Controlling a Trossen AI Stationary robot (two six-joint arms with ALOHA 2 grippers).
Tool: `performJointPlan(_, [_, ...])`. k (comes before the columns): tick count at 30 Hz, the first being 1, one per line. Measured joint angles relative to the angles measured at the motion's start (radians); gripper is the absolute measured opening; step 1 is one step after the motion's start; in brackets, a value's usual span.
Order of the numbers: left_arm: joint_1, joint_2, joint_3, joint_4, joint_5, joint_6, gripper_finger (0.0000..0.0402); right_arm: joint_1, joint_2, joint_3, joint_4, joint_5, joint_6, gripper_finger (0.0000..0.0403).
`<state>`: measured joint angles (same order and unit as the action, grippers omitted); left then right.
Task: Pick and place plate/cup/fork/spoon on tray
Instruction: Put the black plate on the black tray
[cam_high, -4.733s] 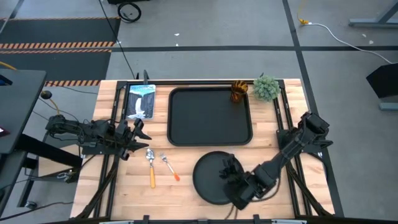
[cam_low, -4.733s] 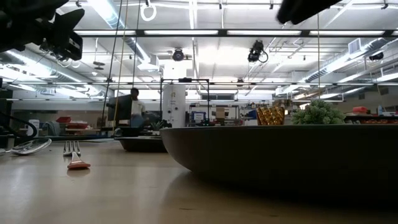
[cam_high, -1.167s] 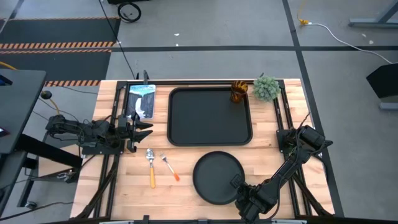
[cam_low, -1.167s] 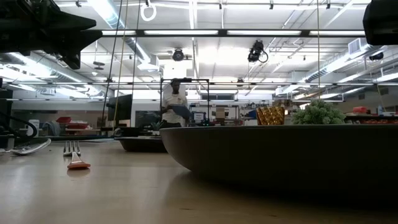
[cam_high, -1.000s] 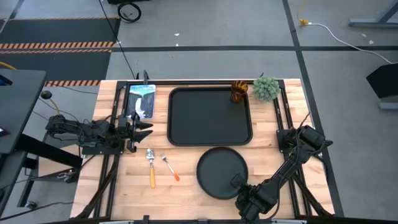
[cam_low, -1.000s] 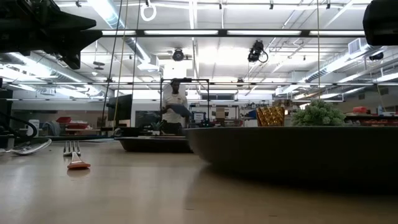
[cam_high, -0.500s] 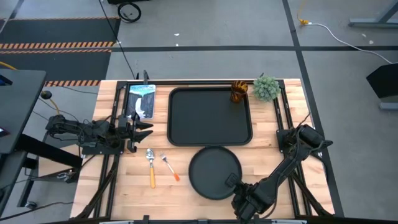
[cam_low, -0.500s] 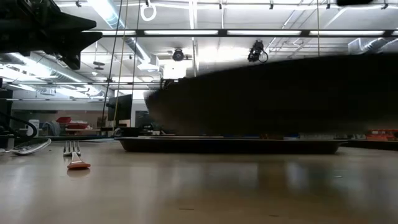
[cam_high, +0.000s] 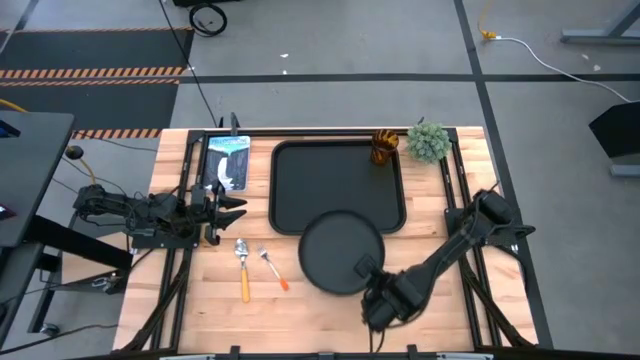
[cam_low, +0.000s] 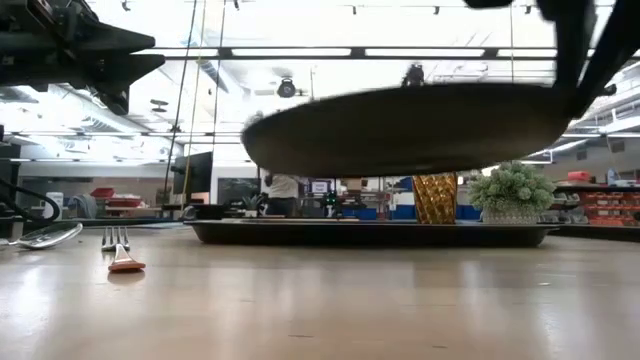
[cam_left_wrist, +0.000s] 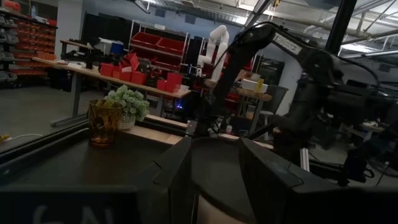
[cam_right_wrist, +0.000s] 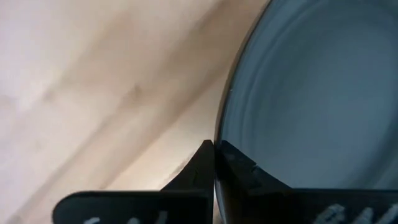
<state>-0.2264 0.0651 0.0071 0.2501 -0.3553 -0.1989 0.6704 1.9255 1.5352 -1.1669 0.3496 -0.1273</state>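
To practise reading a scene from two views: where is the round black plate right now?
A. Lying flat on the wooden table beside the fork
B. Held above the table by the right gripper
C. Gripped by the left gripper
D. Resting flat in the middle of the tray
B: the low view shows the plate clear of the table, and the right gripper pinches its rim.

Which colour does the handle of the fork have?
Red-orange; the fork shows best in the high view.
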Motion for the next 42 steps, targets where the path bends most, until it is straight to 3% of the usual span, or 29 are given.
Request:
performJointPlan(11, [0.0,0.0,0.0,0.0,0.0,0.001,0.0142,-0.163,-0.342,-0.45,0.326,0.021,-0.07,0.0009])
performJointPlan(17, [0.0,0.0,0.0,0.0,-0.016,0.0,0.0142,-0.3,-0.455,-0.628,0.447,0.017,-0.154,0.0009])
performJointPlan(28, [0.0,0.0,0.0,-0.001,-0.018,0.002,0.0142,-0.515,-0.429,-0.692,0.5,-0.066,-0.37,0.0009])
performJointPlan(34, [0.0,0.0,0.0,-0.003,-0.019,0.002,0.0142,-0.561,-0.39,-0.692,0.478,-0.09,-0.424,0.0012])
performJointPlan(42, [0.0,0.0,0.0,-0.011,-0.019,0.002,0.0142,-0.576,-0.38,-0.692,0.462,-0.081,-0.417,0.0067])
